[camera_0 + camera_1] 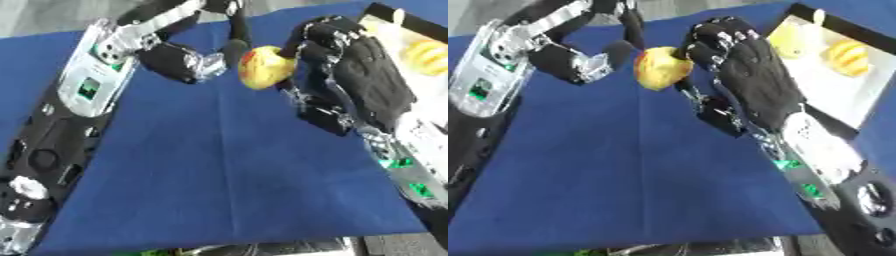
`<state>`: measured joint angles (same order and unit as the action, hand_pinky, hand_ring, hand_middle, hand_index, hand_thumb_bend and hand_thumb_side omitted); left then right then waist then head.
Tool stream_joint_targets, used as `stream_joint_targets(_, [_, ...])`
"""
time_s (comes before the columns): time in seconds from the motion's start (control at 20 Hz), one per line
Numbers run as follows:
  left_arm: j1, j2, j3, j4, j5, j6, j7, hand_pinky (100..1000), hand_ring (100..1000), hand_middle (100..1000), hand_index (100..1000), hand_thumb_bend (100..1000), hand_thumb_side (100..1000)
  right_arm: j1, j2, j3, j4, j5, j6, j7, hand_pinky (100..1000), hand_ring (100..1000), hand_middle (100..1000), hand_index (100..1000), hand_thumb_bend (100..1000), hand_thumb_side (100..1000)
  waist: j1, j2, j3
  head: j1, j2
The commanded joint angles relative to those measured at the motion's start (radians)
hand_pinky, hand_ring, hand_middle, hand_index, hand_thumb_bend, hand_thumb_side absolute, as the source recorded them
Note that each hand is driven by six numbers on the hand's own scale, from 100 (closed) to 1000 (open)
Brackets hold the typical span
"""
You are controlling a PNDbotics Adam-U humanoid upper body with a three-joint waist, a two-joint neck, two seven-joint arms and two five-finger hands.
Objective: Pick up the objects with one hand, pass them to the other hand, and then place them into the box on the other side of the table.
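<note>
A yellow fruit with a red blush (pixel 262 67) hangs in the air above the blue cloth, between my two hands. My right hand (pixel 367 75) comes in from the right, back upward, its fingers curled over the fruit's right side. My left hand (pixel 185 62) reaches in from the upper left. Its fingers (pixel 234 35) are bent, curling down toward the thumb, and its thumb lies right against the fruit's left side. I cannot see the fruit's underside. A white box with a black rim (pixel 824 87) lies at the right edge of the table.
Two yellow fruits (pixel 846 50) (pixel 789 42) lie in the box. The blue cloth (pixel 219 165) covers the table; its front edge runs along the bottom. My two forearms run down both sides of the view.
</note>
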<state>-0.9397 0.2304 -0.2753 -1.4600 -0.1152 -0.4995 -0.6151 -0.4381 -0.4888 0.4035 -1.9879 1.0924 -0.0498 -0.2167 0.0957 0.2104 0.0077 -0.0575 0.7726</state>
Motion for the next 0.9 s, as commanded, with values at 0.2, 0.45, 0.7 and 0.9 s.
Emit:
stream_joint_targets(0.2, [-0.005,0.053,0.055,-0.047,0.071,0.022,-0.01,687,506,406,595,100,661,0.015,-0.019,-0.064,-0.012,0.028,0.049,-0.031,676,687,555,278,100,100,-0.005,-0.021,-0.001,-0.017,-0.003])
stream_joint_targets(0.45, [0.015,0.078,0.102,-0.076,0.107,0.053,0.017,685,505,405,590,100,641,0.047,-0.044,-0.13,-0.012,0.028,0.114,-0.065,665,691,555,282,100,100,-0.004,-0.022,0.0,-0.041,-0.003])
stream_joint_targets(0.7, [0.082,0.111,0.171,-0.105,0.127,0.091,0.062,681,501,399,579,100,636,0.112,-0.108,-0.225,-0.012,-0.067,0.251,-0.119,611,741,569,306,100,197,-0.001,-0.023,0.004,-0.081,-0.003])
stream_joint_targets(0.9, [0.178,0.138,0.237,-0.118,0.138,0.12,0.095,675,497,394,570,100,652,0.165,-0.183,-0.292,0.007,-0.193,0.389,-0.139,584,793,626,443,100,357,0.003,-0.024,0.018,-0.116,-0.003])
